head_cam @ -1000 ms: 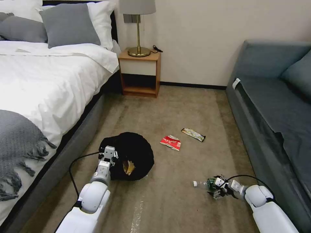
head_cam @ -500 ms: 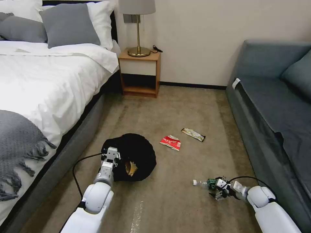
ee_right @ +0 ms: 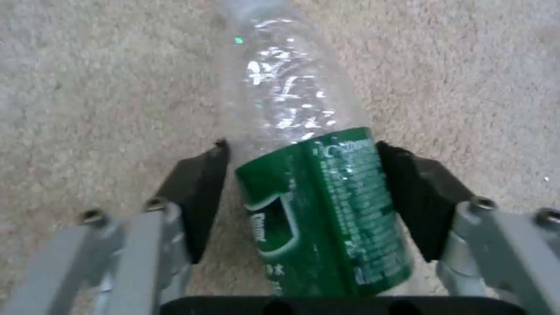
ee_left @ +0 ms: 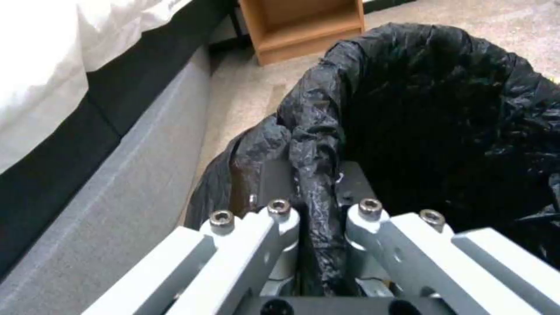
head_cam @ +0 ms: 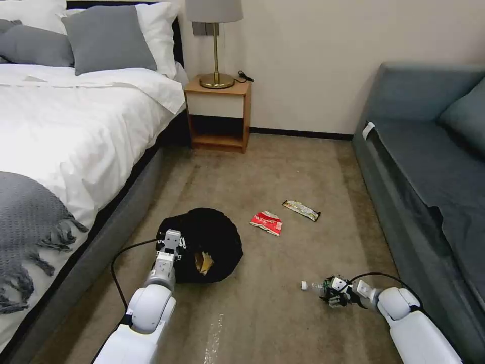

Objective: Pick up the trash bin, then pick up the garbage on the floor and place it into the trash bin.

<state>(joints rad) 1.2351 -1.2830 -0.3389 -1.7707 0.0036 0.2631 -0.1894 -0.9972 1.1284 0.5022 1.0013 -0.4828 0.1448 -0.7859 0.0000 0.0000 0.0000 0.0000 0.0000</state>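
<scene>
The trash bin, lined with a wrinkly black bag, is held at its rim by my left gripper, which is shut on the liner. The bin's mouth tips toward me, and a tan paper wrapper lies inside. A clear bottle with a green label lies on the carpet. My right gripper is open and low to the floor, one black pad on each side of the label. A red-white packet and a light bar wrapper lie farther out.
The bed runs along the left, close beside the bin. A grey sofa lines the right side near my right arm. A wooden nightstand with a lamp stands at the far wall. Carpet spreads between them.
My right gripper drew back a little, then slid forward so its fingers now straddle the bottle's label. The bin in my left gripper shifted only slightly.
</scene>
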